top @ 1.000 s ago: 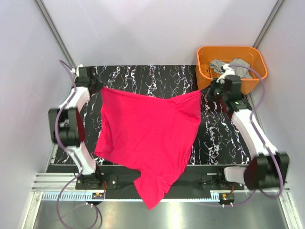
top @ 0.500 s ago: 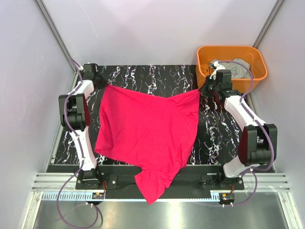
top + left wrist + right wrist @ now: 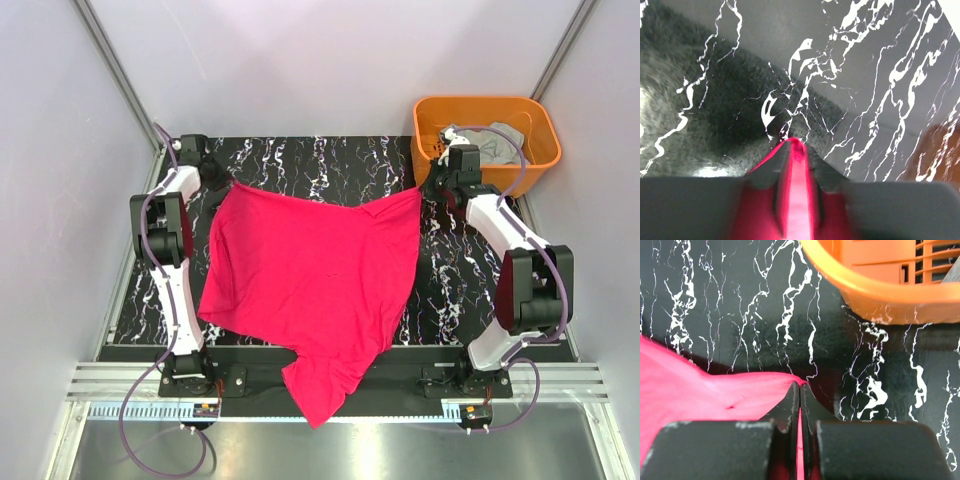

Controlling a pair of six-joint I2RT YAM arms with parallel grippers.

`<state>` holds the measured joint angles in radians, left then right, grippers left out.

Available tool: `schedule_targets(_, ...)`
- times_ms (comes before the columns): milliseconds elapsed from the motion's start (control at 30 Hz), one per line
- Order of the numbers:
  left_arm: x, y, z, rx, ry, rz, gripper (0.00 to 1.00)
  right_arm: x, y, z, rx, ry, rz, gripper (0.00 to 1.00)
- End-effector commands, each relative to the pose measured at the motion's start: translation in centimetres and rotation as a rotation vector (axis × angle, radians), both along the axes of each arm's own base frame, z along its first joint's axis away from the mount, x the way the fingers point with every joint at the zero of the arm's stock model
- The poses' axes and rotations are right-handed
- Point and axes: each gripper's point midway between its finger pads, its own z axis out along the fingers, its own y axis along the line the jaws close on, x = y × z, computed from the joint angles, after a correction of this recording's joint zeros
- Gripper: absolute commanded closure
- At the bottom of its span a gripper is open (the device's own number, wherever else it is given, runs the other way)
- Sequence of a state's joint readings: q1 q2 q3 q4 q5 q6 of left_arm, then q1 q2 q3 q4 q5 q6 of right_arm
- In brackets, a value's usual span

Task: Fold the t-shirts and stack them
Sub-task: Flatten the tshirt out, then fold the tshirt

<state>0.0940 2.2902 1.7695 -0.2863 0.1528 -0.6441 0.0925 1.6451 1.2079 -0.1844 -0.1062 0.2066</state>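
Magenta-red fabric t-shirt (image 3: 310, 280) laid out across the black marbled table (image 3: 330, 160).
Left gripper (image 3: 796, 147): jaws have just eased slightly apart around its far-left corner, grip uncertain; right gripper (image 3: 800, 387) pinches the far-right corner near the orange plastic basket (image 3: 485, 101). Spreading looks finished; folding comes next.

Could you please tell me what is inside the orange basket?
A crumpled light grey t-shirt lies in the orange basket. Whatever is beneath it, and the basket's floor there, is covered.
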Motion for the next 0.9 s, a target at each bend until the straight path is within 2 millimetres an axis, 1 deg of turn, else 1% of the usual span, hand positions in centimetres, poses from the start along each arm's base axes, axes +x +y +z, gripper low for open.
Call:
schedule_targets(0, 1.2, 1.1, 4.0, 0.066, -0.074, -0.012, 0.54, 2.0, -0.5, 2.8, -0.031, -0.090, -0.011, 0.97)
schedule_targets(33, 0.6, 1.8, 5.2, 0.110, -0.075, 0.008, 0.46, 2.0, -0.4, 2.9, -0.027, -0.088, -0.007, 0.96)
schedule_targets(100, -0.5, 2.5, 6.4, 0.182, -0.061, -0.002, 0.37, 2.1, 0.0, 2.9, -0.011, -0.082, 0.004, 0.94)
schedule_targets(133, -1.7, 2.9, 7.6, 0.210, -0.038, 0.005, 0.31, 2.1, 0.0, 3.2, -0.007, -0.078, 0.003, 0.93)
schedule_targets(167, -2.5, 3.5, 8.3, 0.252, -0.023, 0.011, 0.30, 2.1, 0.1, 3.0, -0.003, -0.070, 0.004, 0.92)
schedule_targets(200, -4.4, 3.4, 7.5, 0.261, 0.035, -0.001, 0.28, 2.2, 0.2, 2.8, 0.007, -0.057, 0.004, 0.85)
schedule_targets(233, -5.6, 3.6, 9.7, 0.288, 0.012, -0.003, 0.27, 2.1, 0.3, 3.0, 0.011, -0.045, 0.004, 0.81)
schedule_targets(267, -6.9, 3.1, 10.1, 0.301, 0.026, -0.014, 0.27, 2.1, 0.4, 2.9, 0.016, -0.030, 0.005, 0.79)
schedule_targets(300, -9.9, 2.9, 10.5, 0.318, 0.059, -0.017, 0.28, 2.1, 0.4, 2.3, 0.021, -0.003, -0.001, 0.72)
schedule_targets(333, -11.6, 2.6, 10.5, 0.331, 0.080, -0.022, 0.32, 1.8, 0.5, 2.3, 0.025, 0.025, -0.006, 0.66)
schedule_targets(367, -13.3, 1.8, 10.3, 0.336, 0.102, -0.035, 0.35, 1.7, 0.4, 2.1, 0.031, 0.040, -0.011, 0.58)
schedule_targets(400, -16.2, 1.3, 8.2, 0.332, 0.173, -0.054, 0.38, 1.5, 0.6, 1.9, 0.042, 0.055, -0.017, 0.49)
schedule_targets(433, -18.2, 0.6, 9.3, 0.324, 0.169, -0.065, 0.42, 1.2, 0.6, 2.0, 0.046, 0.072, -0.020, 0.40)
schedule_targets(467, -20.0, 0.2, 8.7, 0.323, 0.203, -0.069, 0.46, 1.1, 0.7, 2.1, 0.056, 0.080, -0.021, 0.37)
schedule_targets(500, -23.2, -0.9, 7.7, 0.320, 0.259, -0.098, 0.48, 0.8, 0.7, 2.6, 0.066, 0.081, -0.028, 0.35)
schedule_targets(533, -24.7, -1.5, 7.1, 0.296, 0.288, -0.106, 0.51, 0.5, 0.7, 3.0, 0.071, 0.090, -0.033, 0.30)
schedule_targets(567, -26.1, -2.3, 6.7, 0.290, 0.311, -0.117, 0.55, 0.3, 0.9, 3.3, 0.085, 0.093, -0.030, 0.30)
schedule_targets(600, -28.3, -2.7, 5.2, 0.284, 0.364, -0.126, 0.55, -0.1, 1.2, 4.3, 0.104, 0.083, -0.023, 0.29)
schedule_targets(633, -29.5, -3.0, 5.5, 0.270, 0.364, -0.112, 0.55, -0.5, 1.5, 4.8, 0.119, 0.089, -0.013, 0.29)
schedule_targets(667, -31.1, -3.2, 4.3, 0.261, 0.402, -0.112, 0.55, -1.2, 2.3, 6.0, 0.161, 0.082, 0.010, 0.28)
schedule_targets(700, -32.0, -3.5, 4.3, 0.238, 0.409, -0.107, 0.55, -1.7, 2.9, 6.5, 0.183, 0.079, 0.032, 0.28)
schedule_targets(733, -32.6, -3.6, 4.0, 0.221, 0.426, -0.089, 0.55, -2.5, 3.4, 6.3, 0.205, 0.094, 0.051, 0.28)
schedule_targets(767, -33.6, -3.7, 3.3, 0.217, 0.455, -0.087, 0.55, -3.7, 5.0, 7.4, 0.240, 0.083, 0.102, 0.27)
schedule_targets(800, -34.5, -3.4, 3.1, 0.223, 0.487, -0.073, 0.52, -4.4, 5.8, 7.6, 0.253, 0.087, 0.127, 0.27)
schedule_targets(833, -35.2, -3.6, 2.7, 0.214, 0.506, -0.070, 0.52, -6.4, 7.7, 7.6, 0.267, 0.104, 0.188, 0.27)
schedule_targets(867, -35.5, -3.6, 2.5, 0.213, 0.515, -0.068, 0.51, -7.5, 8.8, 7.5, 0.272, 0.114, 0.216, 0.26)
